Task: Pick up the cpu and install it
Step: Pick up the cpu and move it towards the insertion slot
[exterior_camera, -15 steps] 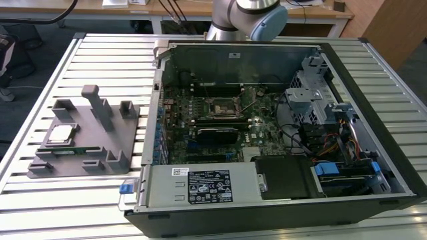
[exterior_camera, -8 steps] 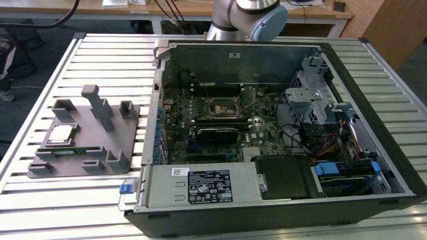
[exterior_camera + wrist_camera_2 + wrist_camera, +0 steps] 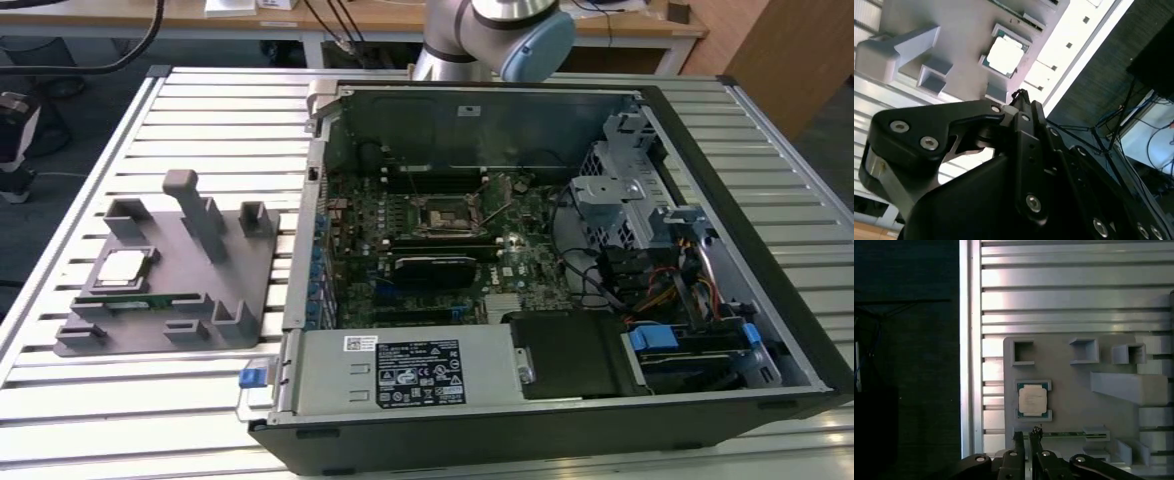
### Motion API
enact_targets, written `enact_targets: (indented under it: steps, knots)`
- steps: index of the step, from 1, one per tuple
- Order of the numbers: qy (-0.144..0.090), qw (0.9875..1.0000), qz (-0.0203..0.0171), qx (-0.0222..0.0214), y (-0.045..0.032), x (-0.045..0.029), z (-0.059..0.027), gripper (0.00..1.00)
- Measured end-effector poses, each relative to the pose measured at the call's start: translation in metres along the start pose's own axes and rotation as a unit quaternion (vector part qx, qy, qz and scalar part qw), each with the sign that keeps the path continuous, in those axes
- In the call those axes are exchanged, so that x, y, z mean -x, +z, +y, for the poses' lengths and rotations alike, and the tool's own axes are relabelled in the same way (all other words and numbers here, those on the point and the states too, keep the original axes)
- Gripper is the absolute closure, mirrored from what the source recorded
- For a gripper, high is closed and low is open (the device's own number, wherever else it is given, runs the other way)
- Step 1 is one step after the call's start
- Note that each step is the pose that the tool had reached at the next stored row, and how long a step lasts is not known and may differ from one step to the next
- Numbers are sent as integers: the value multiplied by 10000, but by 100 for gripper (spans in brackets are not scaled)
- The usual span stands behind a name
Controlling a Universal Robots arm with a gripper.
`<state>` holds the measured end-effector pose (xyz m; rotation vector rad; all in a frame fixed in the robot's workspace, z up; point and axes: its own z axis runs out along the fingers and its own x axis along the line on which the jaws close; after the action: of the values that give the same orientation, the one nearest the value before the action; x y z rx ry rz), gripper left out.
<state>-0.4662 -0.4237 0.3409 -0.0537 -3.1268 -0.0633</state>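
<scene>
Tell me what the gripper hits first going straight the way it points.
The gripper would probably meet the grey holder, at the memory stick or the cpu beside it; depth unclear.

- A slatted metal table (image 3: 200, 120) carries everything.
- A grey holder plate (image 3: 187, 280) with upright posts and small pockets lies on the table, towards the exterior view's left.
- A long thin green memory stick (image 3: 140, 300) sits in a slot of that plate.
- An open computer case (image 3: 534, 110) lies just beside the plate.
- Inside it are a green motherboard (image 3: 400, 215) with a black square socket frame (image 3: 442, 214), a labelled metal box (image 3: 400, 370), a drive cage (image 3: 627, 190) and coloured cables (image 3: 661, 290).
</scene>
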Motion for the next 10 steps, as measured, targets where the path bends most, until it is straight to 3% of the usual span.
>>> enact_targets:
  steps: [4, 8, 10]
  knots:
    - [6, 10000, -10, 1, 57, 4, -12, 65]
    - [7, 10000, -10, 0, 123, 147, -10, 53]
    - [-7, 10000, -10, -1, 161, 180, -7, 47]
